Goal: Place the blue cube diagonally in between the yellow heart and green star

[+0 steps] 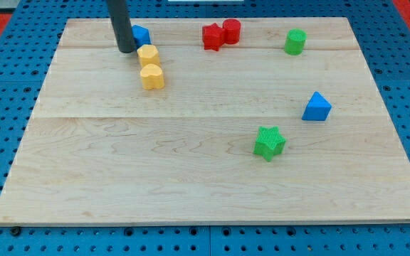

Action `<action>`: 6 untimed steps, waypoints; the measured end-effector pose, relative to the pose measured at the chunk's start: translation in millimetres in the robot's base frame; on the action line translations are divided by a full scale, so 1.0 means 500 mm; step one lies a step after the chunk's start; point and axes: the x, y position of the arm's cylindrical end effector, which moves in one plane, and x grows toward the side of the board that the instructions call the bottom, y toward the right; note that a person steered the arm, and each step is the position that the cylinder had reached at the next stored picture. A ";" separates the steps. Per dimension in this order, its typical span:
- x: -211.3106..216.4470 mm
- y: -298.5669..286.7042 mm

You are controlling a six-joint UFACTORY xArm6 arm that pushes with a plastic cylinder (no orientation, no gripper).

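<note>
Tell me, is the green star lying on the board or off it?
On it. The green star rests flat on the wooden board, well inside its edges, toward the view's lower right, apart from the other blocks.

All we can see of ourselves is a single straight rod (123,25), dark grey to near black, round in section and smooth along its whole visible length. Its surface is matte, with a faint paler sheen running down one side. We find no cables, screws, labels or markings on it. Our tip (127,50) ends blunt and flat, the same dark colour and the same width as the shaft above it.
</note>
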 end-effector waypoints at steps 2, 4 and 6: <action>-0.109 -0.095; -0.040 0.161; 0.048 0.242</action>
